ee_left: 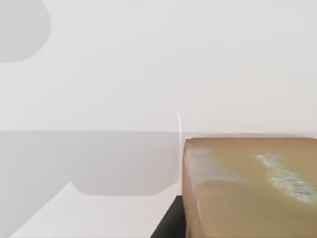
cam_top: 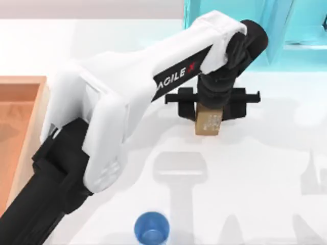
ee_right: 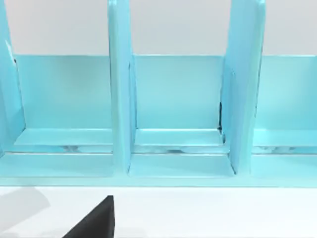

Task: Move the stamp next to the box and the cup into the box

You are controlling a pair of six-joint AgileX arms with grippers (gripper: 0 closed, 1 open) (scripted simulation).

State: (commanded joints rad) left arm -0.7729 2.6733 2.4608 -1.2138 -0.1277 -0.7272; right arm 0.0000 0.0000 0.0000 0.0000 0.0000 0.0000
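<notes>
Our left tool [cam_top: 208, 113] sits in the upper middle of the top view, right over the stamp [cam_top: 208, 124]. The black crossbar spans wider than the block, but we cannot tell whether the fingers are clamped on it or just straddling it. In the left wrist view the stamp [ee_left: 250, 186] is close under the camera, speckled face up, on the white desk [cam_top: 255, 173].

Key relation: the box [cam_top: 20, 132] lies at the far left edge of the frame, well apart from the stamp, so the carry likely runs leftward and slightly down across the frame.

The cup [cam_top: 151, 227] stands at the bottom centre, lower than stamp and box, outside the box.

The right wrist view faces the cyan shelf [ee_right: 173, 119].
</notes>
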